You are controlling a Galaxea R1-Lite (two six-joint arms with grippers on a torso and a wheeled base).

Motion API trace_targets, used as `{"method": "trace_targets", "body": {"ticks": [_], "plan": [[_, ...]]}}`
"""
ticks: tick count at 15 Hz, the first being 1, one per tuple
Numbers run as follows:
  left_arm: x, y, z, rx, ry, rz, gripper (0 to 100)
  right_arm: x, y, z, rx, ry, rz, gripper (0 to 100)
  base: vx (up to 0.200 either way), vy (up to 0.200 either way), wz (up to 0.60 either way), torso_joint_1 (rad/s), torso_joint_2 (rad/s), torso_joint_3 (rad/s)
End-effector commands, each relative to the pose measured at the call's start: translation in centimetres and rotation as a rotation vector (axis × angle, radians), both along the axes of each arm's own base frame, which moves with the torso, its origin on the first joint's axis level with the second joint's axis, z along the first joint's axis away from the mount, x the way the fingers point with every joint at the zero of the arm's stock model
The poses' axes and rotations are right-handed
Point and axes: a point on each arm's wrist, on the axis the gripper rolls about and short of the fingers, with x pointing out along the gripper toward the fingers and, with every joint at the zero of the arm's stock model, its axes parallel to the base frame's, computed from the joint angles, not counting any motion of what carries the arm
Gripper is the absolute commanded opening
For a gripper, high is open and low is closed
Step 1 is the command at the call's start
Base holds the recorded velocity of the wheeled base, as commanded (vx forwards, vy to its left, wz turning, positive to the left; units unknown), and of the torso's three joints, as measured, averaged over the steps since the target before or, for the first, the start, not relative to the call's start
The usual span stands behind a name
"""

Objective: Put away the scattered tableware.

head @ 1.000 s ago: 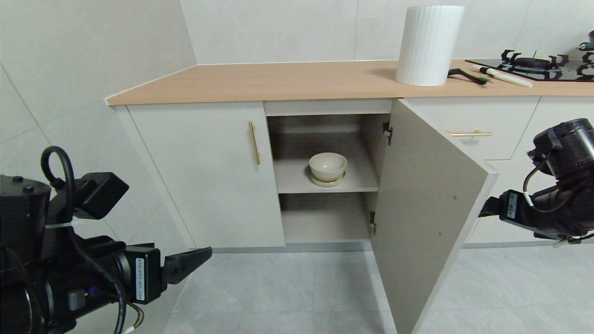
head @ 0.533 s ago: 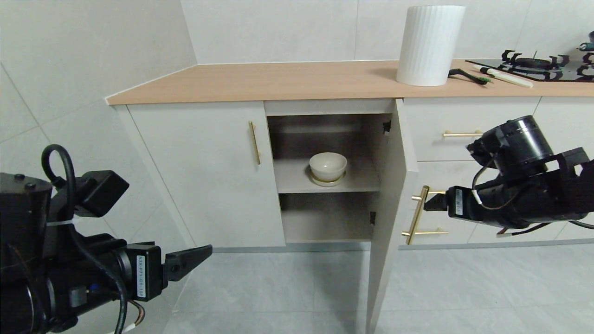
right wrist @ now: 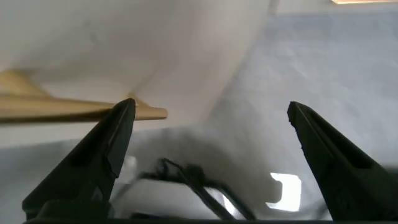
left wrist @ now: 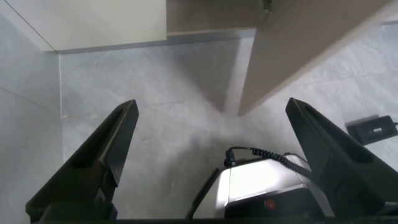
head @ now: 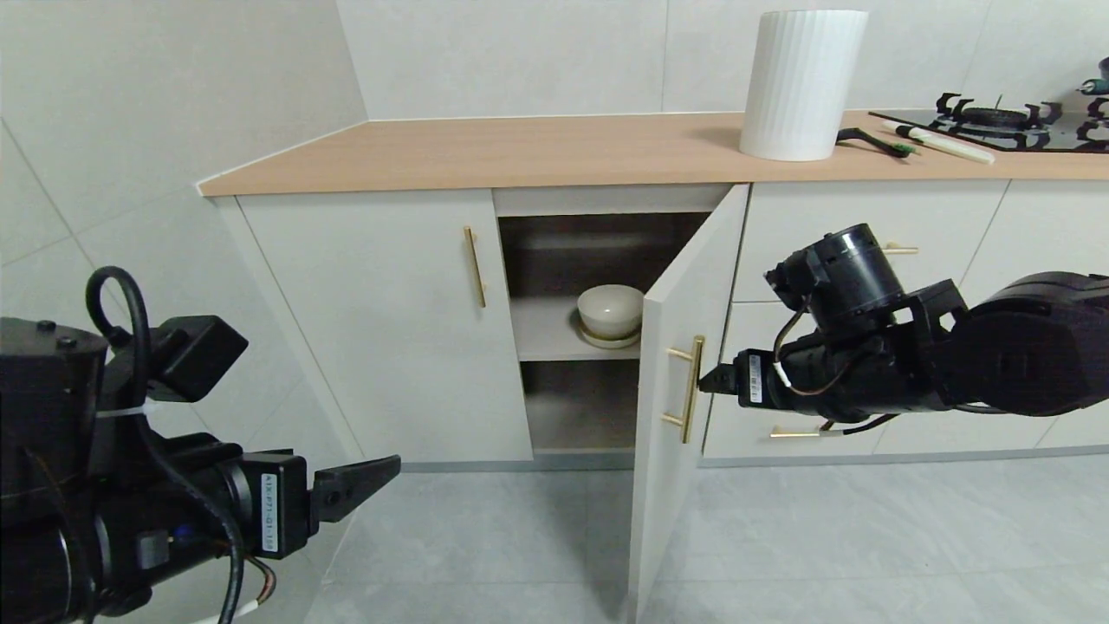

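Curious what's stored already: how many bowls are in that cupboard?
1: a cream bowl on the upper shelf, atop a saucer. The door hides part of it, so others may be hidden.

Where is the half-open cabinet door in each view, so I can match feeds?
Head view: the cabinet door stands ajar at centre, partly covering the shelf with the bowl.
Left wrist view: the door's lower corner hangs over the floor, beyond the left gripper.
Right wrist view: the door's outer face and gold handle, just past the right gripper.
Shared landmark: the grey floor.
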Motion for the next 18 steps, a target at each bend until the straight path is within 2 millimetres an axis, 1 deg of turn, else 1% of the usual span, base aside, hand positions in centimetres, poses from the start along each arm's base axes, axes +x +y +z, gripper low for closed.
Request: {"method": "trace_targets", "body": {"ticks": [1, 4, 7, 8, 13, 16, 18], "plan": [[0.2, -0.1, -0.2, 0.005, 0.009, 0.0, 100, 0.7, 0.8, -1.3, 0.018, 0.001, -0.005, 100, 0.0, 0.0, 0.0, 0.0, 0.0, 0.0], [0.2, -0.1, -0.2, 0.005, 0.007, 0.001, 100, 1.8, 1.5, -2.3, 0.065, -0.022, -0.036, 100, 0.0, 0.0, 0.0, 0.0, 0.0, 0.0], [0.0, -0.4, -0.2, 0.007, 0.006, -0.017, 100, 2.1, 1.8, -2.6, 0.091, -0.031, -0.047, 100, 0.0, 0.0, 0.0, 0.0, 0.0, 0.0], [0.0, -0.4, -0.2, 0.008, 0.008, -0.018, 100, 2.4, 1.9, -2.5, 0.128, -0.049, -0.063, 100, 0.0, 0.0, 0.0, 0.0, 0.0, 0.0], [0.0, -0.4, -0.2, 0.011, 0.01, -0.019, 100, 2.7, 2.1, -2.9, 0.142, -0.058, -0.067, 100, 0.0, 0.0, 0.0, 0.0, 0.0, 0.0], [-0.3, -0.2, -0.6, 0.056, 0.028, -0.04, 100, 2.8, 2.2, -3.0, 0.141, -0.055, -0.068, 100, 0.0, 0.0, 0.0, 0.0, 0.0, 0.0], [-0.4, -0.2, -0.6, 0.068, 0.024, -0.046, 100, 2.9, 2.3, -3.0, 0.165, -0.064, -0.077, 100, 0.2, 0.0, 0.0, 0.005, 0.0, 0.002]]}}
